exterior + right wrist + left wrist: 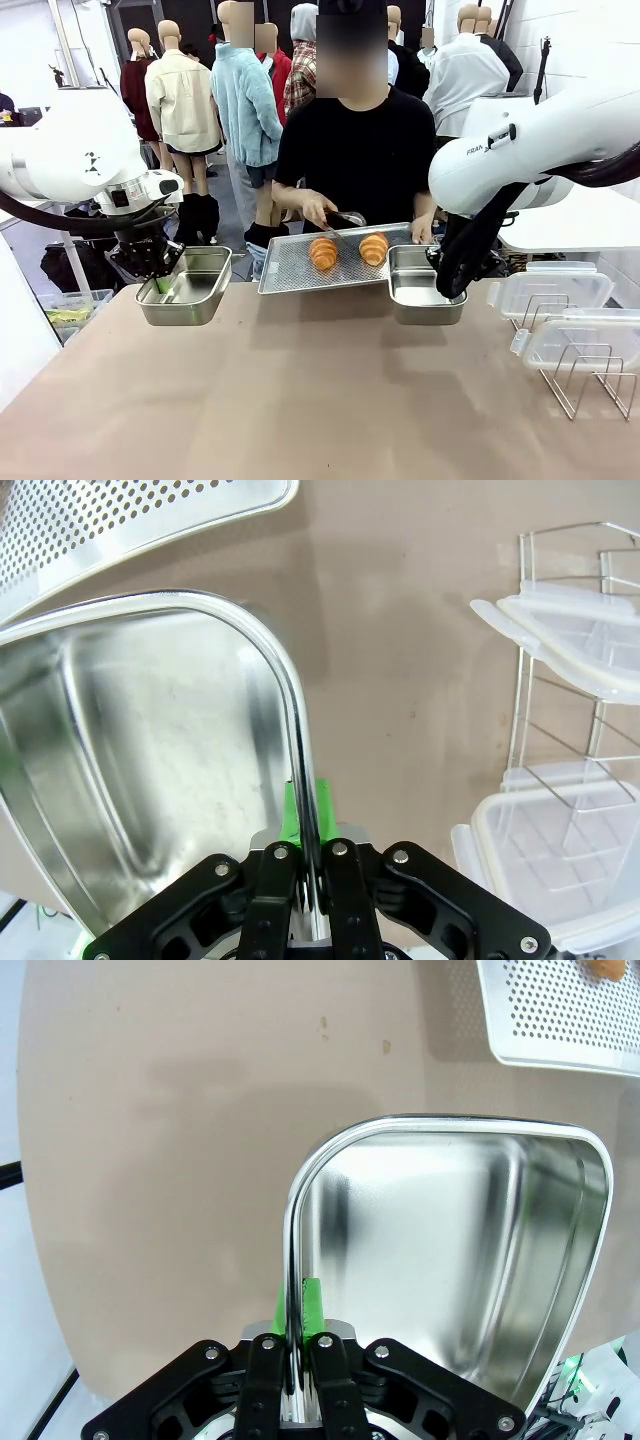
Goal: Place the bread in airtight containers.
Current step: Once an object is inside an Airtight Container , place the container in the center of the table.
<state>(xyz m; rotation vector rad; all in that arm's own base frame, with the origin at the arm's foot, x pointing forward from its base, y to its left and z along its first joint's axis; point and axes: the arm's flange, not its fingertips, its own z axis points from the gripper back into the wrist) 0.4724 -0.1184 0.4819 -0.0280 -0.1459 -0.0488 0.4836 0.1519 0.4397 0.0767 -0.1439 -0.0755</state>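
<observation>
A: Bread (323, 253) position?
B: Both rolls on the perforated tray (285, 272), between containers at its 9 and 3 o'clock.
A: Grips?
B: Left gripper (293, 1360) clamped on left container (176, 310) wall; right gripper (308, 875) on right container (420, 293) wall.

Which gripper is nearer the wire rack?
Right. The right gripper, shut on the right tub, is beside the wire rack; the left gripper, shut on the left tub, is far off.
</observation>
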